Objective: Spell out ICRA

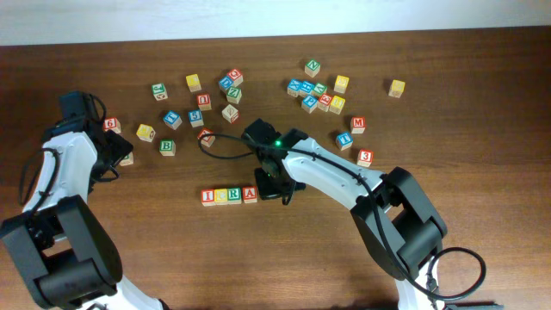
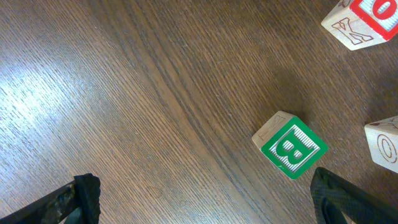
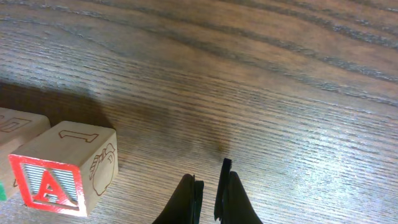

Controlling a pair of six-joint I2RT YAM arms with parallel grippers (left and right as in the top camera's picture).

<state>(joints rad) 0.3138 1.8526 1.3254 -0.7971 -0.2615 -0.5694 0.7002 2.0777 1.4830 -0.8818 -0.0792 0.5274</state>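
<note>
ICRA (image 1: 228,196) is spelled by four small wooden cubes set in a straight row, with a small gap before the A, near the middle of the table (image 1: 473,129), whose dark brown surface is streaked with fine, wavy grain. From left to right a red I, a yellow-faced C, a green R and a red A are read. Up close, the A cube (image 3: 62,171) is seen as pale, square-cornered wood with a red-bordered, striped top face and line drawings pressed into its bare sides. The right gripper (image 3: 209,180) is closed on nothing, its slim black fingers nearly touching, just beside the A end of the row. The left gripper (image 2: 205,193) is spread wide and empty near a green B cube (image 2: 289,146). Other cubes (image 1: 195,83) are scattered loosely across the far side.
</note>
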